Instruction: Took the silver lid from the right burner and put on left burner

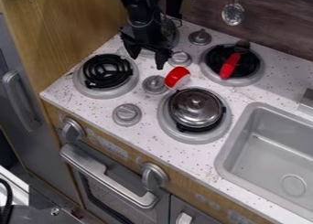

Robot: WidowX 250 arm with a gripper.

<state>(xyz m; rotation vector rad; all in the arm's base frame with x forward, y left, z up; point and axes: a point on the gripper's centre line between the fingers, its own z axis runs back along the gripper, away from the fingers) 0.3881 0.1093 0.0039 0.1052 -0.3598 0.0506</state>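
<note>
fingers [162, 59] open, empty | silver lid [192, 116] on right burner [194, 137] | pinch its little knob [196, 102], lift straight up, miss red cup [177, 76], set it down flat on left burner [105, 71]

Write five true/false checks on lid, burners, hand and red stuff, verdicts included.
1. The silver lid sits on the near right burner. True.
2. The hand is shut on the lid. False: its fingers are apart, and it hangs away from the lid, beyond it.
3. The lid covers the left burner. False: that burner's black coil lies uncovered.
4. A red and black utensil lies on the far right burner. True.
5. The small red cup-like item stands upright in the sink. False: it is tipped over, by a knob near the lid's burner.
</note>
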